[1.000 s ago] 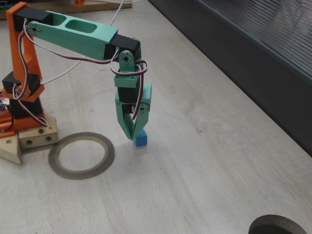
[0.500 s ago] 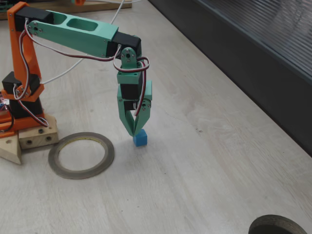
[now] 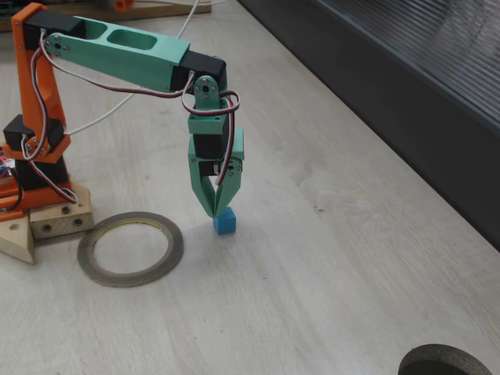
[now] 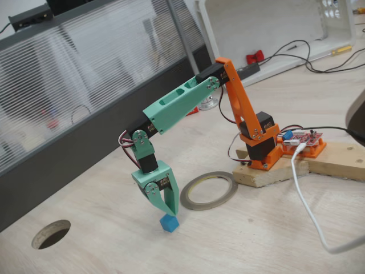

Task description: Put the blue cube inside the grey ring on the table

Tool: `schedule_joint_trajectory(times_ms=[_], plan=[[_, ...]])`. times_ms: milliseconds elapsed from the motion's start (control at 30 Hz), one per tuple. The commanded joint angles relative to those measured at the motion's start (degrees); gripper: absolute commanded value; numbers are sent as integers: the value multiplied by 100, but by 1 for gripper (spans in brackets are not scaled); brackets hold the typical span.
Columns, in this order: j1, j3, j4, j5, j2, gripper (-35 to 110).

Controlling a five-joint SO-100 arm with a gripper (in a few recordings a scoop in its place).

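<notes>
Gripper (image 3: 216,211) nearly closed, tips pinching just the top of the blue cube (image 3: 225,223) on the table (image 3: 328,258); could slip free before reaching the grey ring (image 3: 130,248).

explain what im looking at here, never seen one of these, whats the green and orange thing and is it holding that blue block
It is a small robot arm: an orange base bolted to a wooden block, green links, and at the end a gripper with two jaws. Both pictures show the same moment from two cameras that stand still on opposite sides of the table. The jaws point down, their tips drawn nearly together at the top of the blue cube. The cube seems to sit on the table, and the tips do not pinch it. Beside it lies the grey ring, flat and with nothing inside it. A dark round hole shows in the table farther off, and a white cable trails past the base.
</notes>
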Motion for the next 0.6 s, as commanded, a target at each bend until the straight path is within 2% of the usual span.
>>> schedule_joint_trajectory(times_ms=[0, 567], plan=[[9, -62, 0, 79, 132, 2], [9, -62, 0, 88, 62, 2]])
